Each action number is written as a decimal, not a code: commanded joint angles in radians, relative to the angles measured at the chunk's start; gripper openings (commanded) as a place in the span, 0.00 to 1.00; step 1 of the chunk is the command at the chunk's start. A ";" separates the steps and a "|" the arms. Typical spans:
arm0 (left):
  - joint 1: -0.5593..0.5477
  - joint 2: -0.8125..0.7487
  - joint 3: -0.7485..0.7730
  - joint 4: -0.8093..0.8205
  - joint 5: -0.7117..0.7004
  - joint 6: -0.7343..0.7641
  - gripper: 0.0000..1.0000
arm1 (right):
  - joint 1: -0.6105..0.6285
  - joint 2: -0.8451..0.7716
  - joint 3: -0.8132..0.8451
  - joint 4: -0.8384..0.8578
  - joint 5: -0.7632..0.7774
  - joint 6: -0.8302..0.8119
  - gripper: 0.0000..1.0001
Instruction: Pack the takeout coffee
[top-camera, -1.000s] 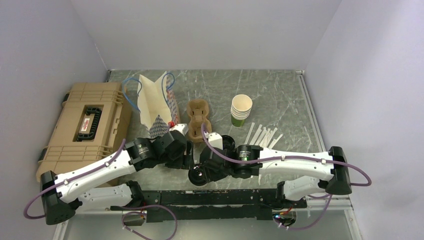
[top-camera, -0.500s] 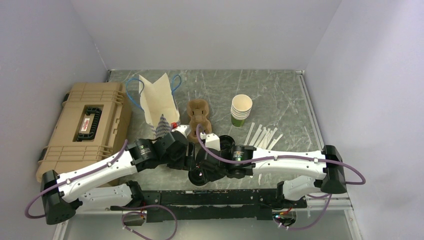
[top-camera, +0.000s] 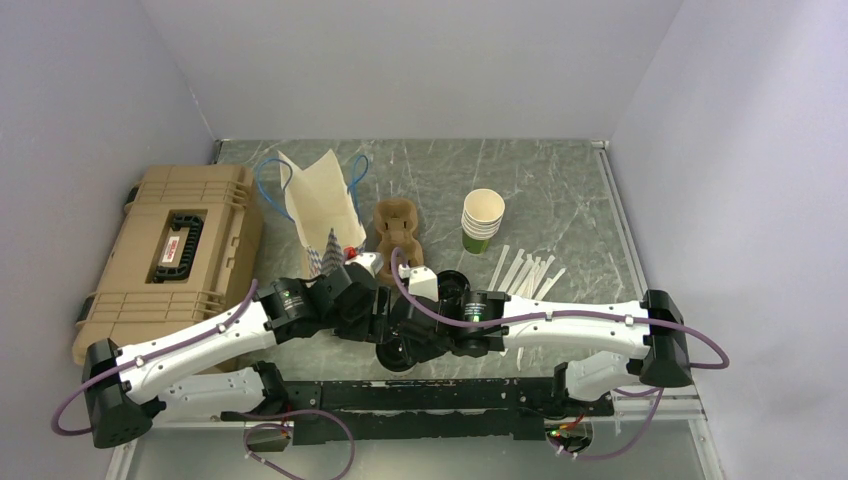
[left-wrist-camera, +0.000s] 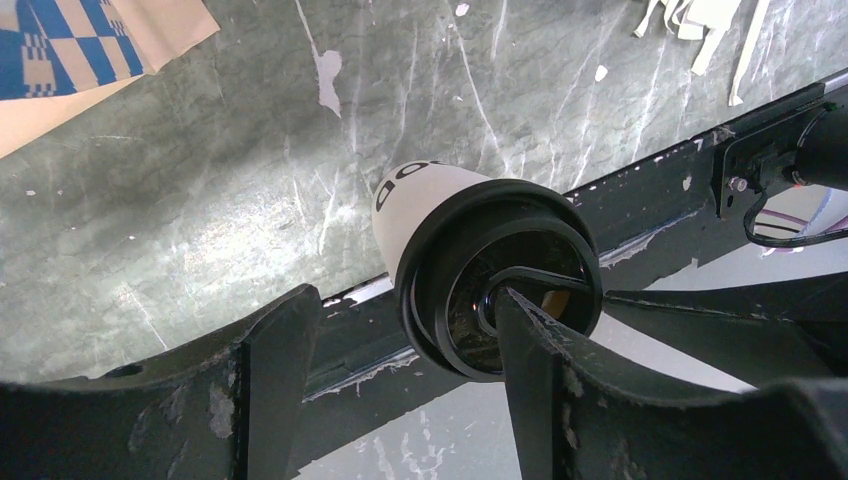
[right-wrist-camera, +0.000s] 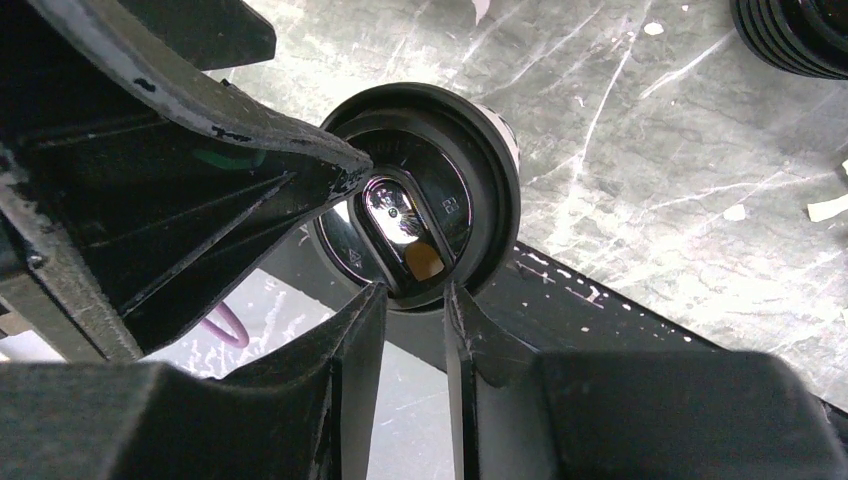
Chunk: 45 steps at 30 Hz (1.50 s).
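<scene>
A: At the near edge of the table (top-camera: 560, 190), about the middle, stands the takeout coffee (left-wrist-camera: 470, 260); upright so far as I can judge, its black lid (right-wrist-camera: 425, 190) on, both wrists crowded over it.

B: And the claws?

A: The left gripper (left-wrist-camera: 400, 310) gapes wide, one finger (left-wrist-camera: 530, 380) across the lid and the other clear of the cup; it grips nothing. The right gripper (right-wrist-camera: 413, 292) has its jaws narrowly apart at the lid's near rim; whether they pinch that rim I cannot tell.

B: How would it handle?

A: Light, I'd judge, with thin paper walls that buckle under a hard squeeze; the lid might pop off if lifted by it alone; better to clasp the wall just under the lid, gently, and keep it level.

B: Round about?

A: The brown cup carrier (top-camera: 397, 228) just beyond; the paper bag (top-camera: 320, 195) to the far left of that.
</scene>
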 joint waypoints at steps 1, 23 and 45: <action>0.003 -0.010 -0.010 -0.012 0.030 -0.008 0.70 | -0.005 0.009 -0.013 0.014 0.016 0.018 0.32; 0.003 -0.041 -0.014 -0.037 0.026 -0.020 0.70 | -0.082 0.021 -0.041 0.015 0.016 -0.039 0.18; 0.002 -0.078 -0.082 0.018 0.056 -0.056 0.69 | -0.107 0.162 0.237 -0.152 0.059 -0.343 0.05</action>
